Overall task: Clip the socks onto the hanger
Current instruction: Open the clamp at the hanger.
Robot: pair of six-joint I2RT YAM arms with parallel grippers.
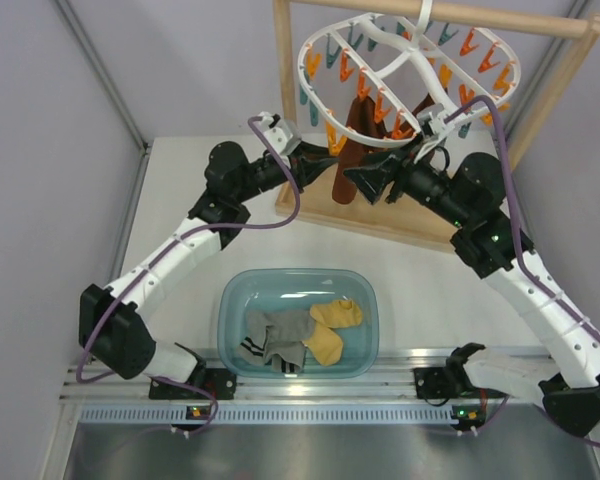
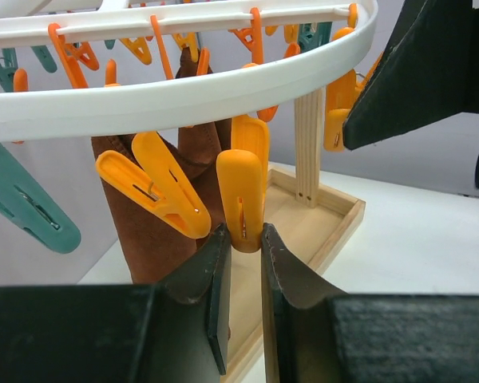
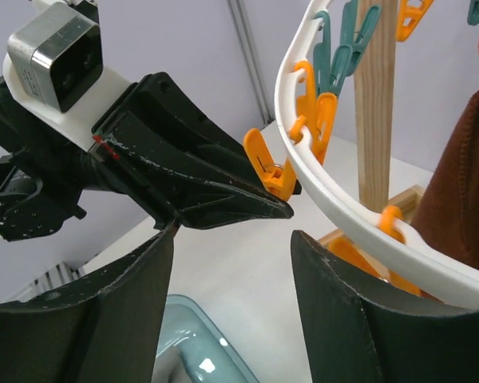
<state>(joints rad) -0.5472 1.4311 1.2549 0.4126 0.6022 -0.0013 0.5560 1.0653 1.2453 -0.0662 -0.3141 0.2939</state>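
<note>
Presently: left gripper [image 2: 245, 239] pinched on lower tip of orange clip [image 2: 241, 191] under hanger [image 2: 184, 96] ring. Right gripper [image 3: 233, 235] jaws apart, empty, just beside ring. Grey and yellow socks in basin [image 1: 235, 300], well apart from hanger. Hold looks shallow and may slip: seat deeper, squarely, avoid swinging ring.

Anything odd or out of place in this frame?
Mildly odd: the left gripper pinches an orange clip, yet the right gripper is empty and the grey and yellow socks lie in the teal basin. Nothing spilled or damaged.
</note>
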